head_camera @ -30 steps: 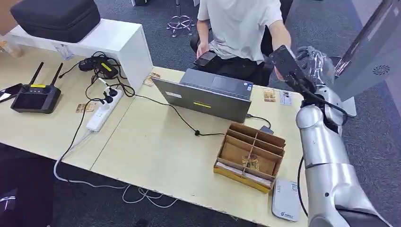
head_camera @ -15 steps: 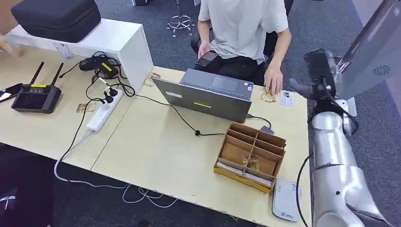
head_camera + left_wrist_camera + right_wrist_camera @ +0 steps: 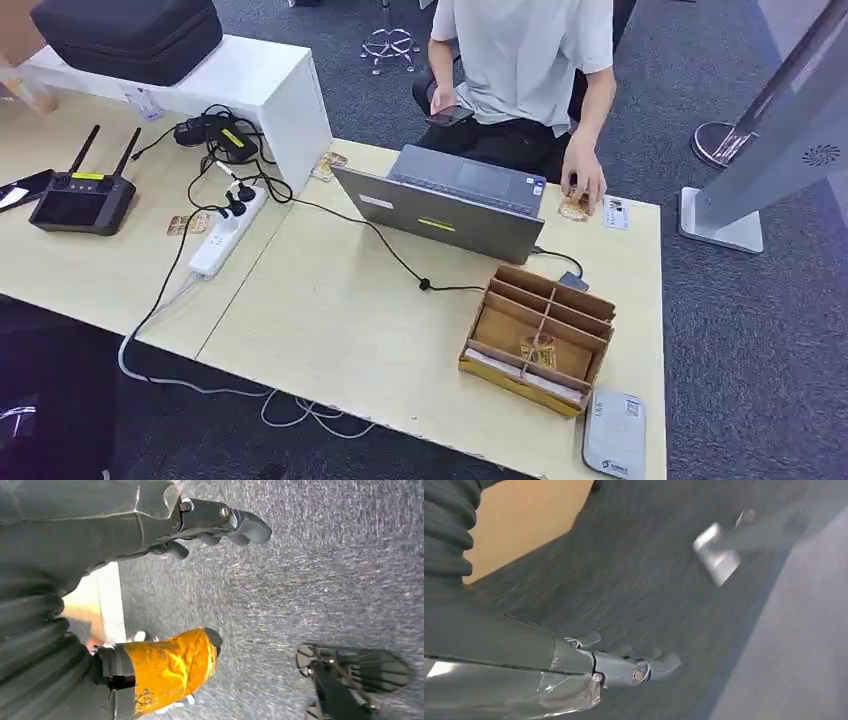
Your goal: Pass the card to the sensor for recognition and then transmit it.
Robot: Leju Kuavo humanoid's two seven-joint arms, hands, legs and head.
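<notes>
1. Black remote controller (image 3: 80, 195) sits at the table's nine o'clock, a white power strip (image 3: 226, 230) just beside it.
2. Grey laptop (image 3: 450, 205) stands at twelve o'clock; a person's hand (image 3: 583, 185) rests on a card (image 3: 575, 208) at one o'clock.
3. The cardboard organiser (image 3: 540, 335) and white card reader (image 3: 612, 448) lie at five o'clock.
4. The left hand (image 3: 210, 522) and right hand (image 3: 624, 667) hang over carpet, fingers extended, holding nothing.
5. Risk: reaching for the card could strike the person's hand.
</notes>
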